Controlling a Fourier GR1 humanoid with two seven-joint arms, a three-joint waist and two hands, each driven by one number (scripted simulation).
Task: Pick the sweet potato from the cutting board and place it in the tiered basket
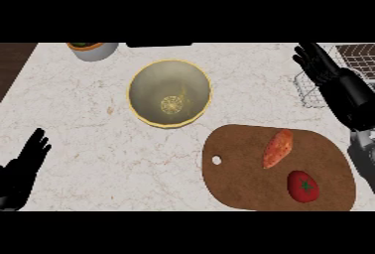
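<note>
Marbled counter [110,144] fills the head view, and the right hand [316,62] is seen at its upper right, fingers spread and straight, with nothing held; it hangs beside the wire basket [359,57], well apart from the board. Below it, the brown cutting board [242,183] is laid at the lower right, a small hole near its left edge. On the board the sweet potato [278,148] is found, lying flat and slanted, its upper end toward the far right, its lower end toward the near left. Just beside it, toward the near edge, a red tomato [302,186] is set, apart from it by a narrow gap. Further out, a round bowl [170,93] with a yellow rim is placed at the counter's middle, and a small pot [93,49] is cut off by the top edge. The left hand [26,166] is rested open at the lower left, fingers up. The sweet potato is judged stiff, fairly light and dry-skinned, unlikely to bruise; it is best taken across its thick middle, fingers closed over its short width, with the tomato kept from being knocked.
</note>
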